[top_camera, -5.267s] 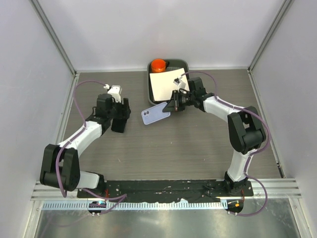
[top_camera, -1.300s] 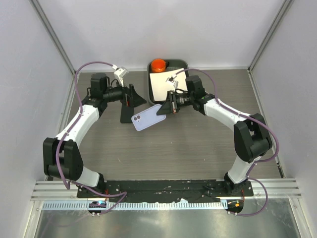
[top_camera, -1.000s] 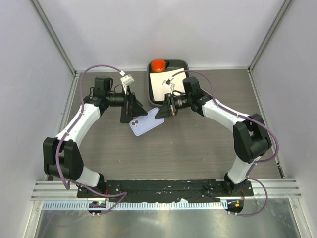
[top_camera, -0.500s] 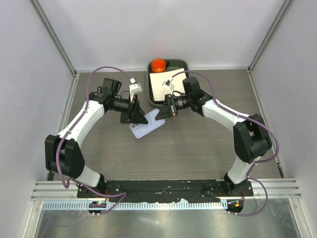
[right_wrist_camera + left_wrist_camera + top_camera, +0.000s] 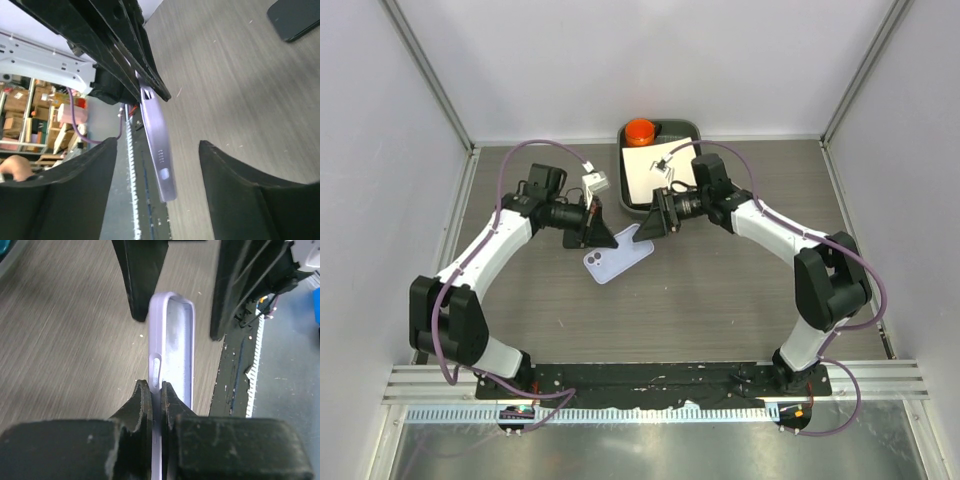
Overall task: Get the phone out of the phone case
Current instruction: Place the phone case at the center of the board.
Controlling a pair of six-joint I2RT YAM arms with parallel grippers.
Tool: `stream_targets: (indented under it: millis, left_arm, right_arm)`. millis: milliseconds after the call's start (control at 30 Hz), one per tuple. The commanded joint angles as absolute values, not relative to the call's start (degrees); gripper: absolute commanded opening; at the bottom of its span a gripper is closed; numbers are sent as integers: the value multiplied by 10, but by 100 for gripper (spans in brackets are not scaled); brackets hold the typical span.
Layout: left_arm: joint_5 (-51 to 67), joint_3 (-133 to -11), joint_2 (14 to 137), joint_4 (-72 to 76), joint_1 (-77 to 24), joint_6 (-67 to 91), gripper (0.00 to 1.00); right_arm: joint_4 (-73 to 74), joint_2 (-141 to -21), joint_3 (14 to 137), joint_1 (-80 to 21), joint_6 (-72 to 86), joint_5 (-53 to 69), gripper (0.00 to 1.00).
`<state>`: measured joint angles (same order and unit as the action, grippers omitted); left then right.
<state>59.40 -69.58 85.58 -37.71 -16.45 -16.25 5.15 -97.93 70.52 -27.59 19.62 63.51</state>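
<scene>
The lilac phone case (image 5: pixel 617 259) hangs over the middle of the table between both arms, and its hollow inside shows in the left wrist view. My left gripper (image 5: pixel 155 390) is shut on one side wall of the case (image 5: pixel 172 340). Around the case's far end my right gripper (image 5: pixel 157 145) stands open, with the case's bottom edge (image 5: pixel 161 160) between its fingers and touching neither. A dark phone (image 5: pixel 295 17) lies flat on the table in the right wrist view. In the top view I cannot make it out.
A dark tray (image 5: pixel 692 127) at the back centre holds a white sheet (image 5: pixel 650 172) and an orange cup (image 5: pixel 640 131). Grey walls close in the table on three sides. Both arms (image 5: pixel 490 250) reach inward towards the centre.
My left gripper has closed on the case's edge. My right gripper has opened and let go of the case. The case has risen over the table centre.
</scene>
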Motion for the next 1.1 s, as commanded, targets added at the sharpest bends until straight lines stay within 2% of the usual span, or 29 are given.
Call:
stream_targets:
  millis: [0,33,400,767,1067]
  left_arm:
    - [520,-657,812,-265,-158,-58,0]
    - [506,-645,810,-235,-153,-45,0]
    - [228,-661,851,-206,-36,41,0]
    - [168,-686,925,-221,49,49,0]
    - [145,-707,973,-209,69,32,0]
  right_arm:
    - [22,-937,729,-251,195,605,79]
    - [20,-933,729,-246,196,589,86]
    - [-45,-914,697,-199,253,533,90]
    - [-55,-909,690,-200,258,526,92]
    - [-60,-903,685,-199,260,527,92]
